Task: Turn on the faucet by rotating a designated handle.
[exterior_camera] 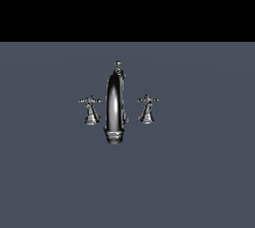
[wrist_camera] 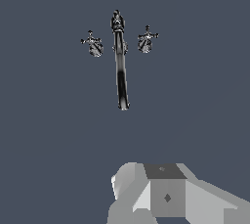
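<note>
The claw [wrist_camera: 166, 196] appeared only in the wrist view, as a grey body; its fingers were out of sight, so its opening could not be judged, and nothing was seen held. It stood well apart from the faucet [exterior_camera: 115, 103], which sat on the desk [exterior_camera: 199, 172]. A cross handle [exterior_camera: 90, 108] flanked the spout at the exterior view's left, another [exterior_camera: 147, 107] at its right. Assessment: approach stage only. Which handle was designated could not be determined; the next move required closing in on it squarely.

A spout [exterior_camera: 114, 107] stands between two cross handles [exterior_camera: 90, 109] [exterior_camera: 147, 108] on the floor [exterior_camera: 199, 172].
</note>
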